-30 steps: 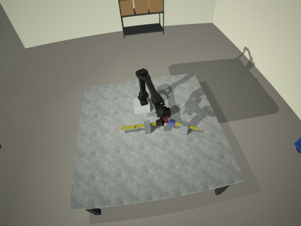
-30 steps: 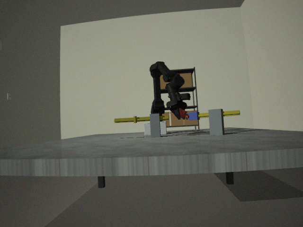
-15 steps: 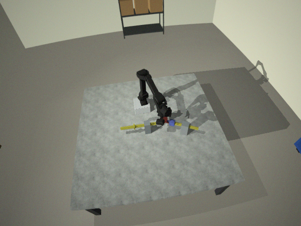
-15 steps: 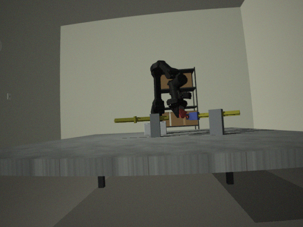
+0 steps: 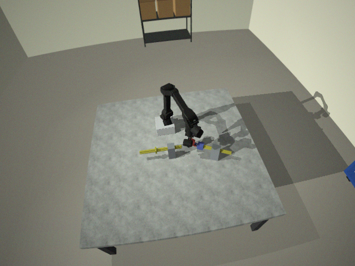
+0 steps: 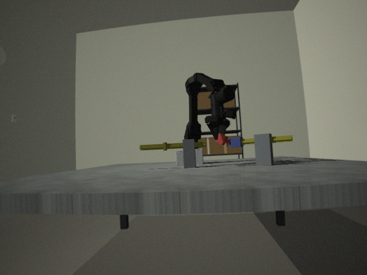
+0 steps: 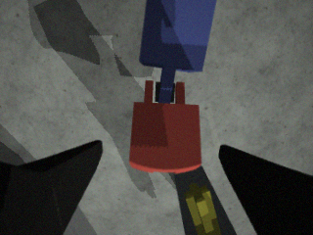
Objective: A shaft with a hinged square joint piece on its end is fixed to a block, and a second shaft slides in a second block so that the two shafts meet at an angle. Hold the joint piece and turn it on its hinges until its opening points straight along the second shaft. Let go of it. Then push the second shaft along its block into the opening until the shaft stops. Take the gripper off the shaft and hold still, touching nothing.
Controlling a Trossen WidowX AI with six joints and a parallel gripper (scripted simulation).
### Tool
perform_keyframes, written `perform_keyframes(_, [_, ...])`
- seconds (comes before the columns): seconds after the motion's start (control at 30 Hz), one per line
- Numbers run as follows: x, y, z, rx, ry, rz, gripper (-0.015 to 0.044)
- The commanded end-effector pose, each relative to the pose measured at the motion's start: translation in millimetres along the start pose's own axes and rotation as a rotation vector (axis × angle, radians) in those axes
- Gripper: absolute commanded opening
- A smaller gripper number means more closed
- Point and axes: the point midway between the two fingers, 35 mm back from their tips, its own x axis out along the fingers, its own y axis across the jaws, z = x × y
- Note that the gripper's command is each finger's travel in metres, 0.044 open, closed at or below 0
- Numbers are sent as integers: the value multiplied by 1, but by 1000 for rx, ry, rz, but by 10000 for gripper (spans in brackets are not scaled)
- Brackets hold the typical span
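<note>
Wrist view: red joint piece [image 7: 165, 137] lies between spread gripper [image 7: 158, 183] fingers (untouched).

Gaps: we saw room either side of the red joint piece [image 7: 165, 137] between our spread fingers | Obstacles: blue hub [image 7: 177, 31] ahead, second shaft [image 7: 202, 211] below | Table's [image 5: 177, 206] near edge: we found open surface.

Pale cream walls [image 5: 86, 17], grey-brown floor [image 5: 42, 120]; a black metal shelf rack [image 5: 166, 32] holding cardboard boxes [image 5: 165, 8] stands against the wall.
</note>
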Motion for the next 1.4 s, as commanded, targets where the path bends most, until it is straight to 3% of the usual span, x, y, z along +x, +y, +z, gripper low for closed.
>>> perform_keyframes(0.0, [-5, -1, 1, 46, -1, 0, 440])
perform_keyframes(1.1, [-132, 0, -2, 1171, 5, -5, 440])
perform_keyframes(1.37, [-131, 0, -7, 1194, 6, -5, 440])
